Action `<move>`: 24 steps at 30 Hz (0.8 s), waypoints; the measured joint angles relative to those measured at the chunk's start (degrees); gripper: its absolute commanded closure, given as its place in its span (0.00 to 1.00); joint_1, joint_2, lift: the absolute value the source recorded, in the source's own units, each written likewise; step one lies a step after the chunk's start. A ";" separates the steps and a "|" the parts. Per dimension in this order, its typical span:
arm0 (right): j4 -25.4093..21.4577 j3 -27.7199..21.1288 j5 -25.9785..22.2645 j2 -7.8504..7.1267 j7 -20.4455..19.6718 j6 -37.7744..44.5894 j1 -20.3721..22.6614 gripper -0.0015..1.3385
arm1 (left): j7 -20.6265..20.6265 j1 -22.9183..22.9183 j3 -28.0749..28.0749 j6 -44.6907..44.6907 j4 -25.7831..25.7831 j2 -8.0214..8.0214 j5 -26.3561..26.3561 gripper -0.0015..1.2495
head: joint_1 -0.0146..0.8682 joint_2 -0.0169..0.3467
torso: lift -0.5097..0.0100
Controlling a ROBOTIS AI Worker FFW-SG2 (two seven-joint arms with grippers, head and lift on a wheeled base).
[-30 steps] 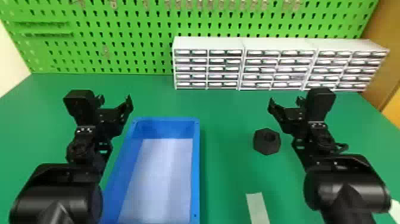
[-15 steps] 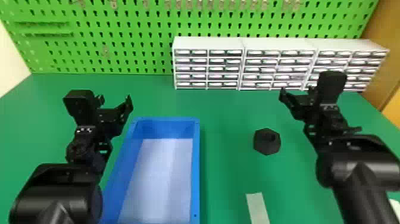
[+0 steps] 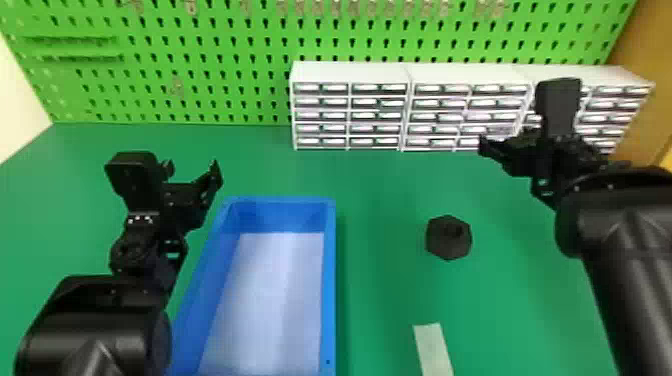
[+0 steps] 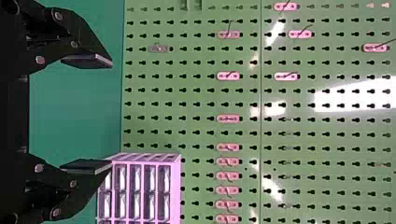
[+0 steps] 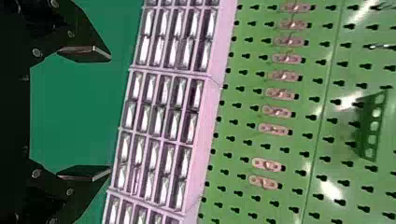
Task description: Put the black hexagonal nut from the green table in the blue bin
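On the green table [image 3: 380, 280] lies the black hexagonal nut [image 3: 448, 237], to the right of the blue bin [image 3: 328, 280], whose pale floor is bare. My left gripper [image 3: 192, 172] hangs at the bin's far left corner, and in the left wrist view the left gripper [image 4: 111, 114] is open with nothing between its fingers. Beyond the nut and to its right, my right gripper [image 3: 505, 142] is in front of the drawer units. The right wrist view has the right gripper [image 5: 110, 114] open and holding nothing.
White drawer units [image 3: 350, 72] stand along the table's back edge, before a green pegboard [image 3: 210, 65]. A pale strip [image 3: 433, 347] lies on the table nearer than the nut. A brown panel [image 3: 645, 65] rises at the far right.
My right arm has moved away to the right, and its gripper is farther from the nut than before. The left arm, the nut and the bin have stayed put.
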 measured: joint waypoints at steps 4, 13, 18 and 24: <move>1.26 0.72 2.35 -0.59 3.38 3.81 -2.62 0.31 | 0.04 -0.07 -0.02 0.00 0.06 0.00 -0.03 0.39 | 0.79 0.19 | 0.80; 6.89 4.39 7.64 -2.79 13.16 11.14 -9.45 0.31 | 0.02 -0.17 -0.09 0.01 0.12 0.00 -0.05 0.39 | 0.79 0.19 | 0.80; 11.71 6.56 8.86 -3.52 17.92 13.01 -12.74 0.31 | 0.01 -0.17 -0.11 0.01 0.24 0.00 -0.05 0.39 | 0.79 0.19 | 0.80; 17.62 9.64 11.10 -4.08 22.62 13.83 -16.14 0.31 | 0.04 -0.17 -0.12 0.01 0.33 0.00 0.03 0.39 | 0.79 0.19 | 0.80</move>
